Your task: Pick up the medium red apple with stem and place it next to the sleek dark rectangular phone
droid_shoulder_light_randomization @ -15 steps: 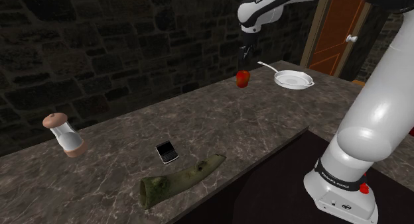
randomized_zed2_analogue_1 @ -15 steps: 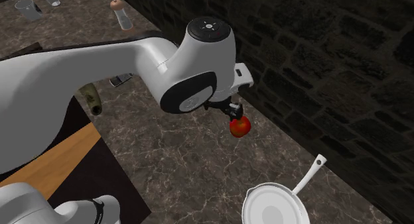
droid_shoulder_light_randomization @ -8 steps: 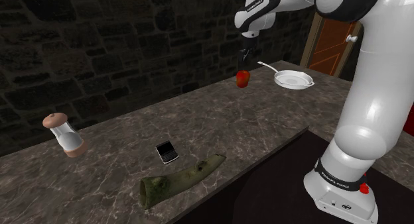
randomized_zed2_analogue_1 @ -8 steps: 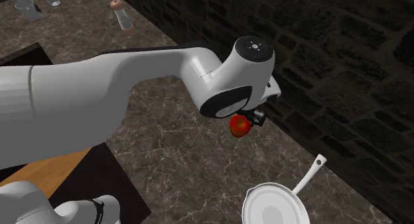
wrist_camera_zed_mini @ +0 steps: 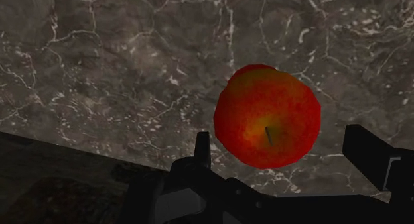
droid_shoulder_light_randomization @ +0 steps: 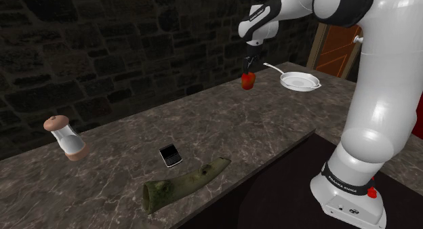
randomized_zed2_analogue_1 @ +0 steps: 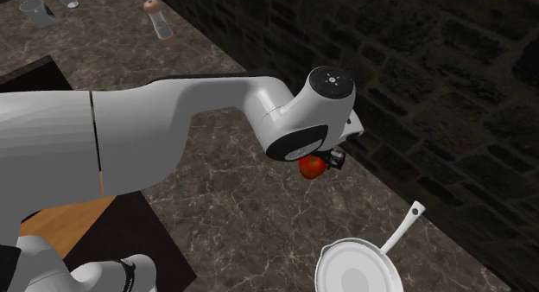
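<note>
A white robot arm reaches over a dark, veined stone counter [droid_shoulder_light_randomization: 257,119] in front of a dim stone wall. Its black gripper [droid_shoulder_light_randomization: 248,66] points down over a red apple [droid_shoulder_light_randomization: 248,80] that appears to rest on the counter near the back edge, close to the wall. In the wrist view the apple [wrist_camera_zed_mini: 269,116], stem facing the camera, sits between the two fingers of the gripper [wrist_camera_zed_mini: 282,133]. The claw is open, with a gap showing on at least one side, so the apple is straddled but not held. The task looks to be at its start: closing on the apple, lifting it, carrying it and setting it down all remain. The dark rectangular phone [droid_shoulder_light_randomization: 171,155] lies flat, well apart from the apple, toward the shoulder view's lower left. Just beside the phone, nearer the front edge, lies a long mottled green object [droid_shoulder_light_randomization: 184,185], which leaves less room on that side. A small grinder-like jar [droid_shoulder_light_randomization: 66,138] stands farther left. A white pan [droid_shoulder_light_randomization: 299,80] sits near the apple on the other side, off the route. The stretch of counter between apple and phone seems unobstructed.
</note>
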